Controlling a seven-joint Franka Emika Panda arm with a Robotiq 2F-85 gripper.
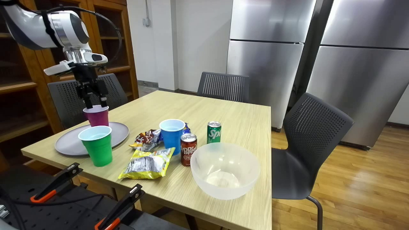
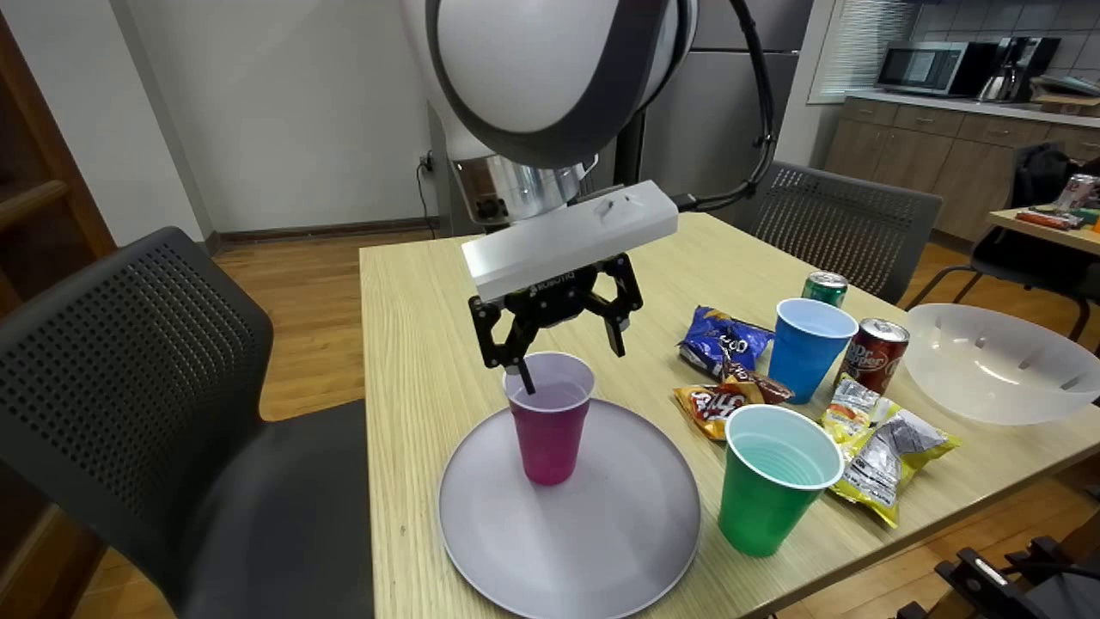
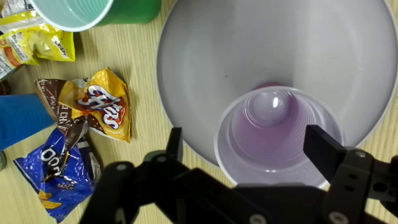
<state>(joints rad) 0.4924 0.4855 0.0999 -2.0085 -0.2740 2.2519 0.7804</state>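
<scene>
My gripper [image 2: 573,370] stands open above a magenta cup [image 2: 550,447] with a pale inside. The cup is upright on a round grey plate [image 2: 636,533]. One of the fingers [image 3: 323,149] reaches over the cup's mouth, just inside the rim; whether it touches the wall I cannot tell. Outside the cup, the opposite finger [image 3: 175,143] hangs over the plate's edge, with nothing gripped between the two. Both exterior views show this cup under the gripper. Beside the plate stands a green cup [image 1: 99,148], apart from my gripper.
On the table are a blue cup [image 1: 172,137], a Dr Pepper can [image 1: 188,150], a Sprite can [image 1: 213,132] and a frosted bowl [image 1: 225,172]. Yellow [image 1: 148,164], orange-brown [image 3: 105,102] and blue [image 3: 65,177] snack bags lie nearby. Chairs [image 1: 223,88] surround the table.
</scene>
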